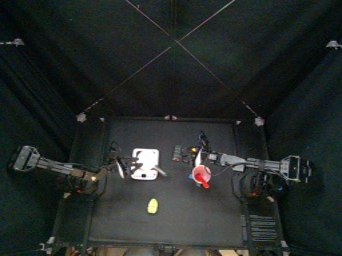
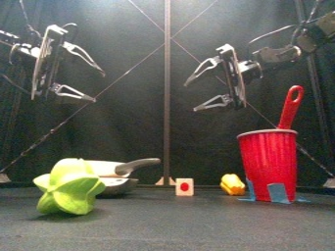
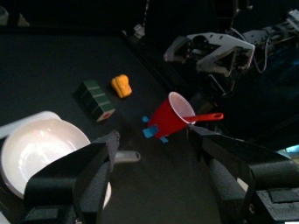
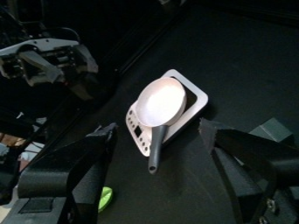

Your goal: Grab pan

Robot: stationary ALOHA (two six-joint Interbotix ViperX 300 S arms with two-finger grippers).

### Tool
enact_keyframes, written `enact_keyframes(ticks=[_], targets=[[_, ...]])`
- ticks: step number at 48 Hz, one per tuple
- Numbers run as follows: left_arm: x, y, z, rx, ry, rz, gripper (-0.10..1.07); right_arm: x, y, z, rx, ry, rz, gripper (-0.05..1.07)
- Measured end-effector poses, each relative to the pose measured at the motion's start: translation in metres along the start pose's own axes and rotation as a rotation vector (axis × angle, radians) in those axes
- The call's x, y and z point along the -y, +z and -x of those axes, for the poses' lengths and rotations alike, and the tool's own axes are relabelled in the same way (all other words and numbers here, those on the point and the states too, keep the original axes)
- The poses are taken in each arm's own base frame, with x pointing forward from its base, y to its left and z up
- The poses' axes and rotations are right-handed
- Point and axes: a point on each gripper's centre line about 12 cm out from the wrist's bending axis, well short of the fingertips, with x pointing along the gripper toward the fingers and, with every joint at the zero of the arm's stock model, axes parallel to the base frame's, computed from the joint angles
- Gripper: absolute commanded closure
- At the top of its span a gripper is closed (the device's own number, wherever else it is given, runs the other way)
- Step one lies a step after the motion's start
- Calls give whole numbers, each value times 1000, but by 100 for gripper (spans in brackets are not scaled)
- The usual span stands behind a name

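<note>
We are looking at the pan (image 4: 167, 103), white and shallow with a grey handle, lying on a white kitchen scale on the black table (image 1: 120, 200); it is our landmark for everything else. In the top view it sits left of the table's middle (image 1: 144, 163), and from the front we catch only its low rim and handle (image 2: 120, 173) behind a green star-shaped thing (image 2: 69, 186) that stands nearer the front edge than the pan.

The left hand (image 2: 69, 72) hangs high above the pan with its jaws spread wide and nothing between them; its own camera shows the pan's bowl (image 3: 41, 156) below, clear of both jaws. The right hand (image 2: 210, 83) is just as high, up and to the right of the pan, jaws fully apart and empty too, and from its wrist we look at a slant across to the pan with its handle pointing toward us.

To the right of the pan stands a red cup (image 2: 267, 162), upright, with a red handle-like piece sticking up out of it. Between pan and cup, well back from the front edge, we see a small white cube with a red mark (image 2: 185, 186) and a small yellow object (image 2: 232, 182), each apart from the pan. A yellow-green item (image 1: 152, 207) lies in front of the pan in the top view.
</note>
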Motion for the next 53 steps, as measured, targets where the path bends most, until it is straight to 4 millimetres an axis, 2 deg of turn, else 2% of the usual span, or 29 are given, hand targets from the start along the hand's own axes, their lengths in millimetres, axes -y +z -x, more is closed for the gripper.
enact_keyframes(ticks=[9,17,27,32,38,45,53], targets=[[-8,22,0,56,-28,-93,1,-3,6,-23,-70,-73,-12,-1],[-9,35,-1,75,-70,-267,1,-5,9,-47,-125,-124,-16,-1],[-11,64,7,194,-78,-421,1,3,-4,-81,-236,-217,-33,-1],[-14,76,16,249,-64,-436,1,5,-8,-90,-263,-239,-33,-1],[-24,76,25,266,-40,-436,1,2,-12,-101,-276,-237,-28,-1],[-36,64,27,236,-18,-448,1,-1,-13,-114,-285,-237,-41,-1],[-38,64,28,239,-14,-450,1,4,-18,-132,-322,-274,-50,-1]])
